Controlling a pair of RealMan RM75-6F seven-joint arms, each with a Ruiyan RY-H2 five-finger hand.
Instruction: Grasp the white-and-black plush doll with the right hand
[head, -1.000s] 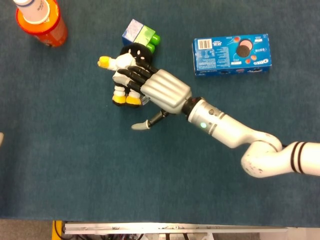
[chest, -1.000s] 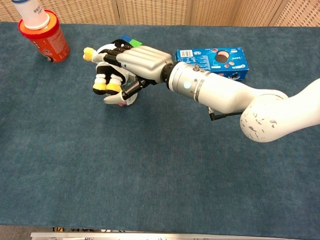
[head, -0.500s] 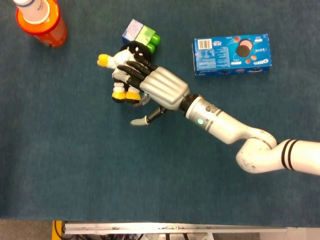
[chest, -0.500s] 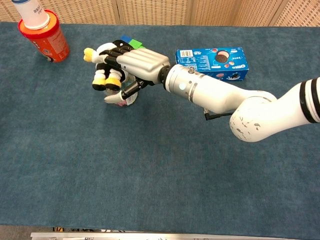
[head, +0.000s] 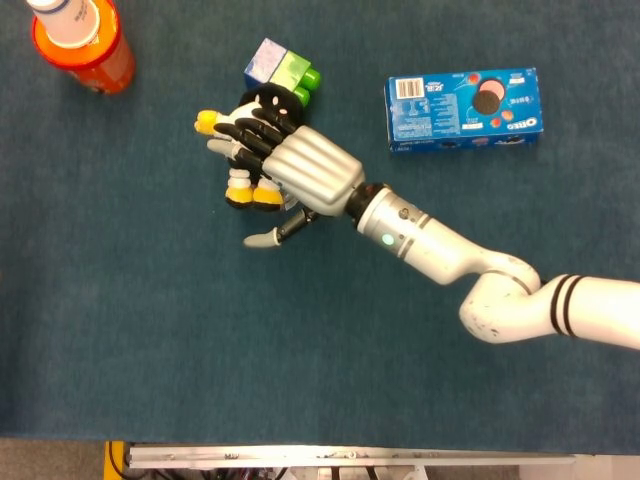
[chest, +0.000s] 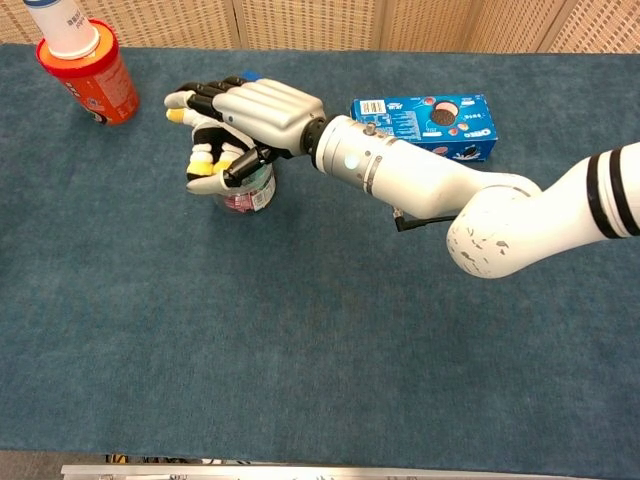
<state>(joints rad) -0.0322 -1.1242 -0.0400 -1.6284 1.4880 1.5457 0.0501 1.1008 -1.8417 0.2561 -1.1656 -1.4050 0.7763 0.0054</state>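
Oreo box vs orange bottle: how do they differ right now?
The Oreo box is blue, flat and rectangular, lying on its side; the orange bottle is round, white-capped and upright. The box lies right of the right hand, the bottle far to its left. Both rest untouched on the blue cloth.

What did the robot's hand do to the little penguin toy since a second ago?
The right hand slid further left over the plush doll, its dark fingers now reaching past the doll's body toward its yellow hand, and its thumb swung in beneath. The doll barely moved. The orange bottle, the cookie box and the small blue-and-green box stayed put.
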